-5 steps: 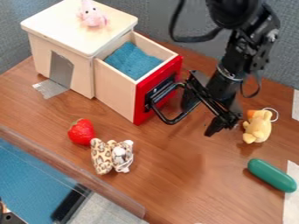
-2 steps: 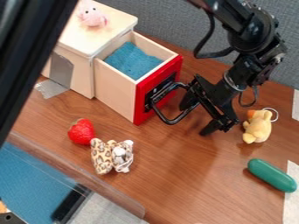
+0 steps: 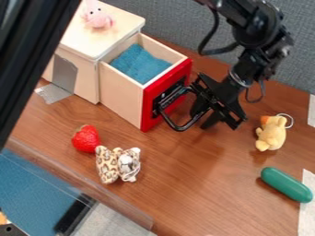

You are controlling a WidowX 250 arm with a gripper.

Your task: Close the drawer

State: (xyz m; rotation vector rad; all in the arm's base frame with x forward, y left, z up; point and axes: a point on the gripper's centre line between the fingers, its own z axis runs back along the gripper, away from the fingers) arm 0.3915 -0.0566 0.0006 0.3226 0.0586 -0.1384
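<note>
Parted by a moderate gap at the jaws, with the gripper (image 3: 201,120) tilted down at the outer side of the black handle (image 3: 177,128). Can't tell whether touching or holding it.

From the left, see a black bar (image 3: 29,57) slanting across the upper corner, in front of part of the box (image 3: 89,48). Find a grey patch (image 3: 53,93) at the box's foot and a pink toy (image 3: 97,17) on top. Below, spot a strawberry (image 3: 86,139) just beside a leopard-print toy (image 3: 107,167) on the table (image 3: 178,184).

Next, see the drawer (image 3: 122,98), pulled well out of the box, red front facing the gripper, blue cloth (image 3: 138,63) inside. Past the gripper, note a yellow toy (image 3: 271,134), then a green thing (image 3: 286,185) lying nearer the lower right.
</note>
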